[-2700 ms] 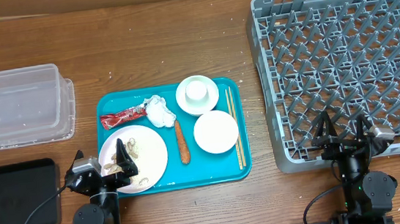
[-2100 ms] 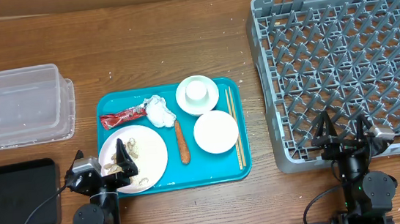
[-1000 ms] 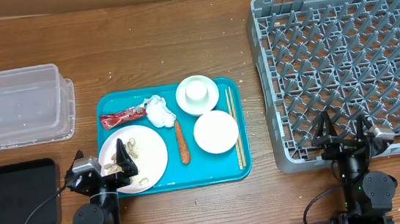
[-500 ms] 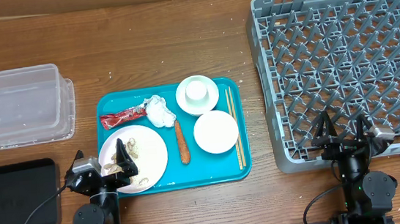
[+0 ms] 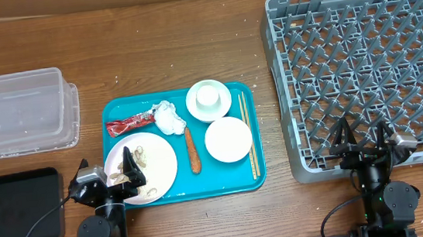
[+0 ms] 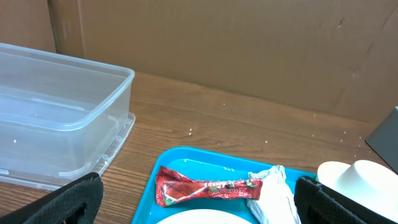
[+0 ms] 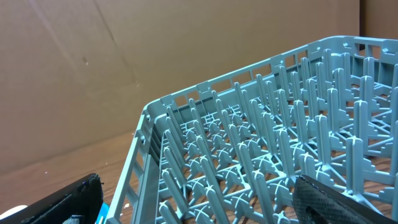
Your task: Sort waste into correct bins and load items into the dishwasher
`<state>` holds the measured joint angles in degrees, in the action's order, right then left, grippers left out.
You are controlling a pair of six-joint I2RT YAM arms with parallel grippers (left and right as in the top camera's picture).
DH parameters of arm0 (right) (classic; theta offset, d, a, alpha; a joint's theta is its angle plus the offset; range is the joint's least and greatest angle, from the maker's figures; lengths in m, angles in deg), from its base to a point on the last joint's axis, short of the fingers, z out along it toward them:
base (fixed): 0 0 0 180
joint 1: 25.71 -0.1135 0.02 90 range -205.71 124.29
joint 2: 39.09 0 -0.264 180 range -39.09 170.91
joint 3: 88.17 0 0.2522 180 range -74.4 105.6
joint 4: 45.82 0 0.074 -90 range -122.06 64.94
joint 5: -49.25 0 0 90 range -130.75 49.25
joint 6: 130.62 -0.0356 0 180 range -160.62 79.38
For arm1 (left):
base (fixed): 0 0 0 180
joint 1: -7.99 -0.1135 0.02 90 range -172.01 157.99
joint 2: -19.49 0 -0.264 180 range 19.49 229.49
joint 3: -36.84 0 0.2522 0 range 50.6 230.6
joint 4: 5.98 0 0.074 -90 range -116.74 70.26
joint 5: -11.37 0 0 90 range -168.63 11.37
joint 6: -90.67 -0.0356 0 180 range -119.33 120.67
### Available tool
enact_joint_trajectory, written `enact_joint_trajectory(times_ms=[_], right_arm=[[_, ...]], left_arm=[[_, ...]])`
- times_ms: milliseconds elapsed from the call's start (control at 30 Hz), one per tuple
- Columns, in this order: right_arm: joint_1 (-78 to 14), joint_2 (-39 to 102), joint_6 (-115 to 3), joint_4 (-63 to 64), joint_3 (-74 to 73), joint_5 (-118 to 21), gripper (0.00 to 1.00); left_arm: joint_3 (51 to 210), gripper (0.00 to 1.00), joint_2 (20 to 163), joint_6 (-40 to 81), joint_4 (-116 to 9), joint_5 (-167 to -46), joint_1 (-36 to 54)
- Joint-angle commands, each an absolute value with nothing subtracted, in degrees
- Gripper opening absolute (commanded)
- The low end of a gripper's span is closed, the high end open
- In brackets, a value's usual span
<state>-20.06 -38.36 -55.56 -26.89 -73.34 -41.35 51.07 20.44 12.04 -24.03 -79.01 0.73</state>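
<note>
Plainly wide-spread: left gripper (image 5: 106, 167), right gripper (image 5: 362, 135).

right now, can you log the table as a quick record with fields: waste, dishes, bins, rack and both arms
waste: red wrapper, white tissue and sausage stick lie on the teal tray; food scraps sit on the plate
dishes: plate, cup inside small bowl, second bowl, all on the tray
other: chopsticks along the tray's right edge
bins: clear tub and black tray, left of the tray, both look empty
rack: dish rack, right side, nothing loaded
left fingers: open, empty
right fingers: open, empty
</note>
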Motion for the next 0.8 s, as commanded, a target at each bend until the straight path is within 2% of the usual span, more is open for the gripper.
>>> enact_joint_trajectory(times_ms=[0,233,500,667,767], right_arm=[[-19.7,-38.9,-55.2,-27.3,-73.9,-40.8,1.0],[-19.7,-38.9,-55.2,-27.3,-73.9,-40.8,1.0],[-19.7,-38.9,-55.2,-27.3,-73.9,-40.8,1.0],[-19.7,-38.9,-55.2,-27.3,-73.9,-40.8,1.0],[-19.7,-38.9,-55.2,-27.3,-73.9,-40.8,1.0]], left_arm=[[50.9,1.0,19.8,10.7,-24.0,-78.0,0.4],[50.9,1.0,19.8,10.9,-23.8,-78.2,0.4],[50.9,1.0,19.8,12.1,-14.9,-78.4,0.4],[50.9,1.0,19.8,13.1,-11.9,-91.0,0.4],[51.1,1.0,19.8,14.7,-12.4,-93.9,0.4]])
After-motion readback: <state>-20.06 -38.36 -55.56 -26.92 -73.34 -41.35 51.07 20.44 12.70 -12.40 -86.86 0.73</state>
